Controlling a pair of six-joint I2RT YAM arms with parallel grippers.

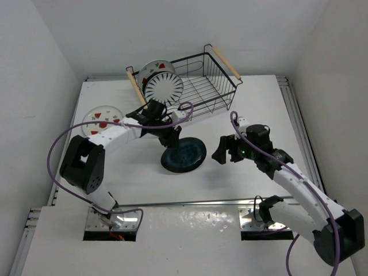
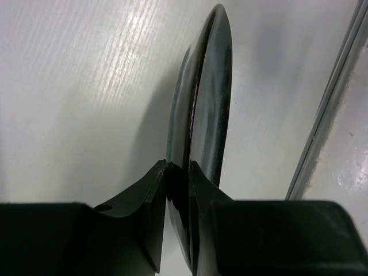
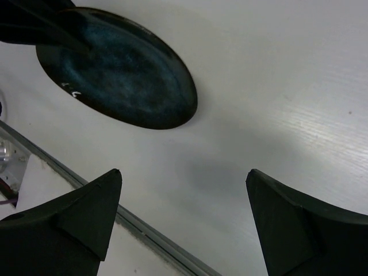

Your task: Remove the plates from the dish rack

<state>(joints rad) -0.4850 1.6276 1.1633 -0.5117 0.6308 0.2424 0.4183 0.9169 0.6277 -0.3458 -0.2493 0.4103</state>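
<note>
2 hands, left hand [image 2: 178,168] pinching rim of dark blue plate [image 2: 211,86], right hand [image 3: 184,173] spread wide above white table [image 3: 287,86]

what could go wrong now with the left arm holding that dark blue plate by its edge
1. The glossy dark blue round plate is pinched only at its rim by the left arm's jaws, so it may slip or swing down onto the white table.
2. The right arm's open jaws sit close beside it; a careless move by either arm could knock it.
</note>
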